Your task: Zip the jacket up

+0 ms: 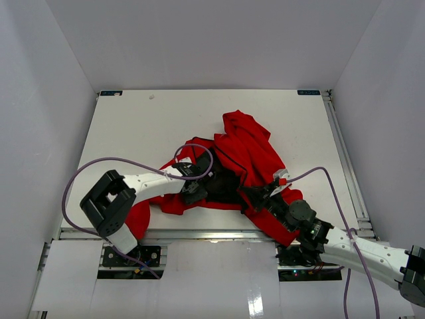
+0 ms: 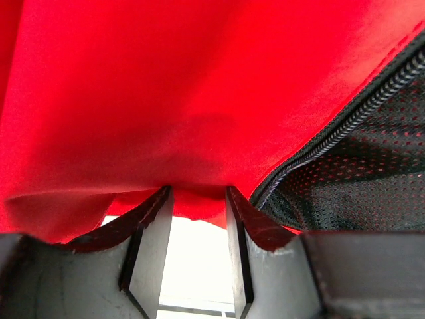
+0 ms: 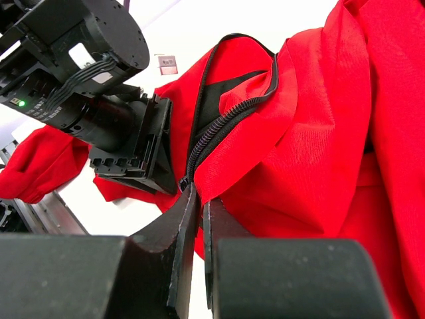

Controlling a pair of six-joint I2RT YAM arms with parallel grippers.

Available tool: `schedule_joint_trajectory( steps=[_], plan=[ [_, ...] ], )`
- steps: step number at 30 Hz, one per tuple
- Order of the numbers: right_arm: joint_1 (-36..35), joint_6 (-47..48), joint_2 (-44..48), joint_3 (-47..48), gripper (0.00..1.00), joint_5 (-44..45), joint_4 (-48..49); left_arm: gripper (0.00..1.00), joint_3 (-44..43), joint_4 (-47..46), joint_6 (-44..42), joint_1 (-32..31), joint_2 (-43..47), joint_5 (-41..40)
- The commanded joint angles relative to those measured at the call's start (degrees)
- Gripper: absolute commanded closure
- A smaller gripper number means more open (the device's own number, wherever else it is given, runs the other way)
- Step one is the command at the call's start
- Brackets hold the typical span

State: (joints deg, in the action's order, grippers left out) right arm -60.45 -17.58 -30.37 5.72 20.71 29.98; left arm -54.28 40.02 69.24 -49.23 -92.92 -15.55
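Setup step: jacket (image 1: 246, 153) crumpled mid-surface (image 1: 146, 126), R pincer (image 3: 197, 199) clamped on bottom end of zipper (image 3: 219, 129), L pincer (image 2: 197, 199) jaws apart astride the hem (image 2: 60, 206) (no grip yet, I'd judge), so next L must pinch & hold taut.

The white table (image 1: 146, 126) fills the middle of the top view. A small teal marker (image 1: 111, 93) sits at its upper left corner and a second teal marker (image 1: 309, 92) at the upper right, and a metal rail (image 1: 348, 173) runs down its right edge. On it lies the jacket (image 1: 249, 149). It is red and crumpled, heaped from the centre toward the lower right, with one fold spreading out to the lower left. Its dark zipper (image 1: 232, 161) curves across the folds.
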Motion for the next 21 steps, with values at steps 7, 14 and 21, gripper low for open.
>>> schedule_joint_trajectory(
  steps=[7,14,21],
  plan=[
    [-0.2,0.4,1.4,-0.2,0.92,1.3,2.2,0.86,-1.6,1.5,-2.3,0.0,-5.0,1.5],
    [-0.1,0.2,1.2,-0.3,0.92,1.3,2.1,1.0,-0.7,2.1,-2.9,0.0,-1.5,0.2],
    [-0.2,0.3,0.8,-0.3,0.92,1.4,2.2,0.82,-0.1,5.2,-2.8,0.0,4.1,-3.9]
  ],
)
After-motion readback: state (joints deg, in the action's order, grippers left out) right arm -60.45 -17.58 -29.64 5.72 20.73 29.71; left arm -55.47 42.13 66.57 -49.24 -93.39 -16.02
